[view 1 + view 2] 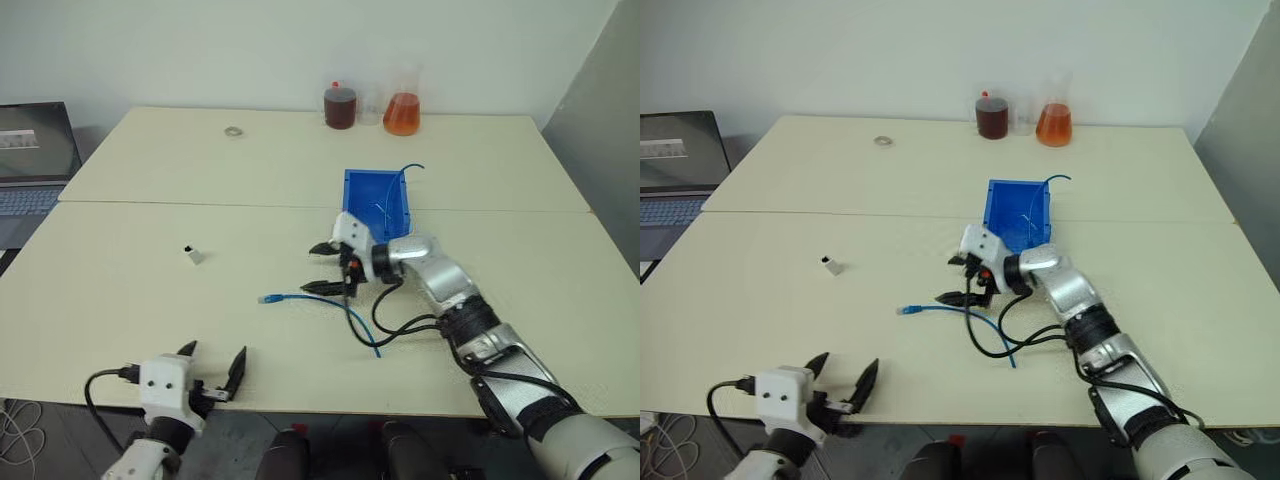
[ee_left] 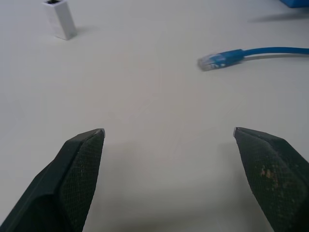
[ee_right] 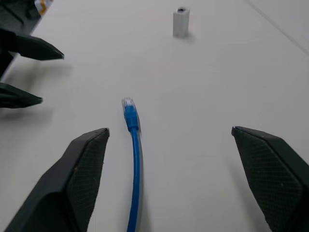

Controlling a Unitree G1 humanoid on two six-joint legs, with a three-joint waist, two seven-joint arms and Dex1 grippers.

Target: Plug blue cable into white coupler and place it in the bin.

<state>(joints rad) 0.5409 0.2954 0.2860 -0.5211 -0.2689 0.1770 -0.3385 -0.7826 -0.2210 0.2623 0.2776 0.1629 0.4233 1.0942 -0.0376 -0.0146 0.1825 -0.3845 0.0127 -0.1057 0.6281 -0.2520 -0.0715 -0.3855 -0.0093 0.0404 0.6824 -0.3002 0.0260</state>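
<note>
Two grippers, left gripper point(image 1: 214, 370) and right gripper point(image 1: 327, 268), spread, empty; blue cable point(image 3: 131, 116) plug beyond right jaws. Risk: closing off-centre skews plug, missing white coupler point(image 3: 180, 21) ahead.

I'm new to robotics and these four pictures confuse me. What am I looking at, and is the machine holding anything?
This is a two-armed robot at a pale table. The two wide pictures come from cameras on its head; the two close-ups look out from each wrist, between that arm's black fingers. The left pincer and right pincer are both open and hold nothing. On the table lie a blue cable, its plug free, a small white coupler standing apart, and a blue bin with cable rising from it. At the far edge stand bottles and a flask.
</note>
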